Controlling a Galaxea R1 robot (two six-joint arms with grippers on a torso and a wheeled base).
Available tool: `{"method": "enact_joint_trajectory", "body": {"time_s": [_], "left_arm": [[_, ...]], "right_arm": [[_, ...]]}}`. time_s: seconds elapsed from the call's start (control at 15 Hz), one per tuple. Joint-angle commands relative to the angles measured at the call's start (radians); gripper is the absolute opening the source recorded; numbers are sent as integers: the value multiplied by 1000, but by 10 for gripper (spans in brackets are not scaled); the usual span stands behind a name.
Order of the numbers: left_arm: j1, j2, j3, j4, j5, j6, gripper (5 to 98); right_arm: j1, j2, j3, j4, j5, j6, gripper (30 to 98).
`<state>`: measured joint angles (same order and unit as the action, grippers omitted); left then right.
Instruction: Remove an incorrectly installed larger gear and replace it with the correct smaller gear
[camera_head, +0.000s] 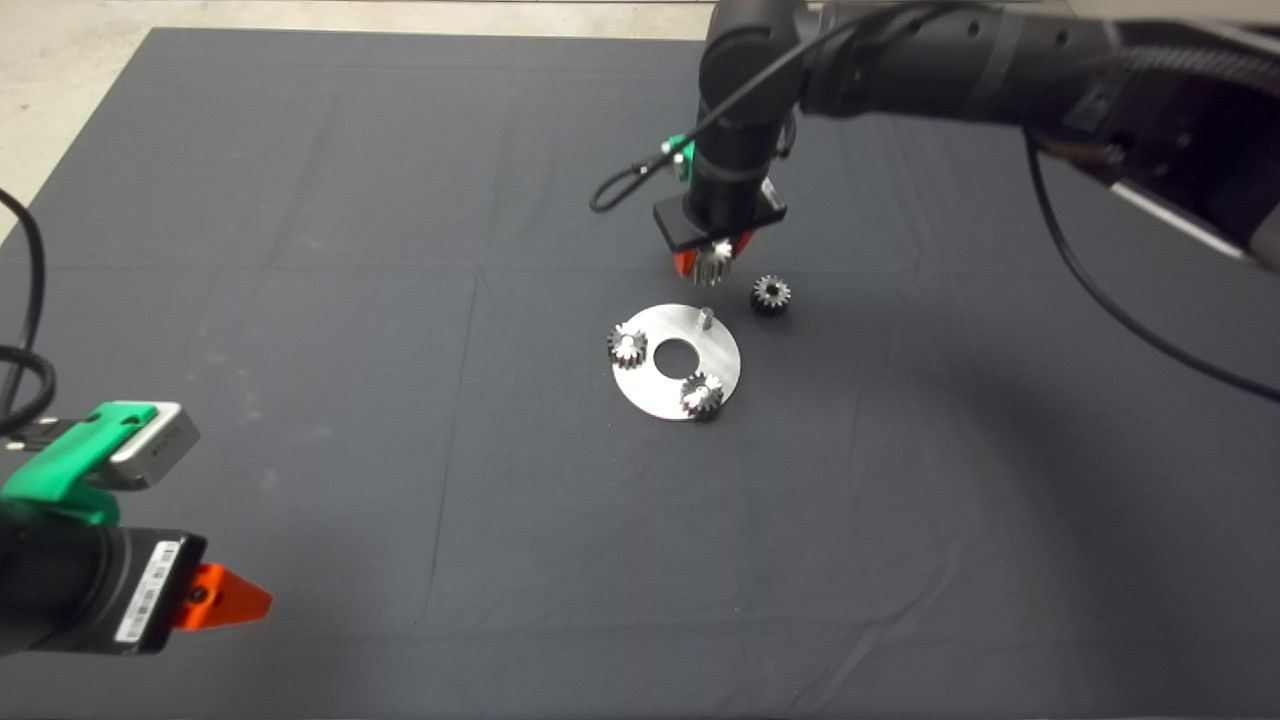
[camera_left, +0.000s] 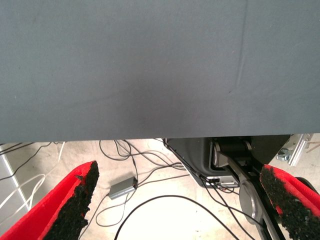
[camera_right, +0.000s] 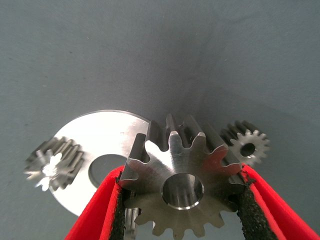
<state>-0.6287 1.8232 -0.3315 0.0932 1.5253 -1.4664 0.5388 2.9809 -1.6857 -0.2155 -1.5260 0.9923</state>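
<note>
Larger gear (camera_right: 182, 187) in right gripper (camera_right: 182, 210) above plate (camera_head: 722, 362)

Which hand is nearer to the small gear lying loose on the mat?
The right. The right hand, shut on the larger gear, hangs just beside the smaller gear and the round plate. The left hand waits far off at the mat's near left edge.

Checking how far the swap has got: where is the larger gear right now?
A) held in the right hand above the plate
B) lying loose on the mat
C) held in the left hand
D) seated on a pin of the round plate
A: the right hand clamps the larger gear between its red fingers, off the round plate, whose pin stands bare.
</note>
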Motion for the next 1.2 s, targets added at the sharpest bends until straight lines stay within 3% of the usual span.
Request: {"method": "enact_joint_trajectory", "body": {"time_s": [0.0,0.13,0.27,0.4,0.67,1.13], "left_arm": [[14,2,0,5,56,-3,839],[14,3,2,3,56,-3,839],[14,3,10,5,55,-4,839],[14,3,11,5,53,-8,839],[14,2,19,49,53,-23,839],[14,3,13,63,53,-26,839]], "right_arm": [[58,-10,3,76,-89,-3,478],[22,-72,-6,74,-91,-4,477],[-110,-149,-48,68,-91,-10,477],[-163,-246,-38,67,-91,-35,477],[-163,-415,95,67,-88,-39,477],[-150,-394,128,67,-88,-37,476]]}}
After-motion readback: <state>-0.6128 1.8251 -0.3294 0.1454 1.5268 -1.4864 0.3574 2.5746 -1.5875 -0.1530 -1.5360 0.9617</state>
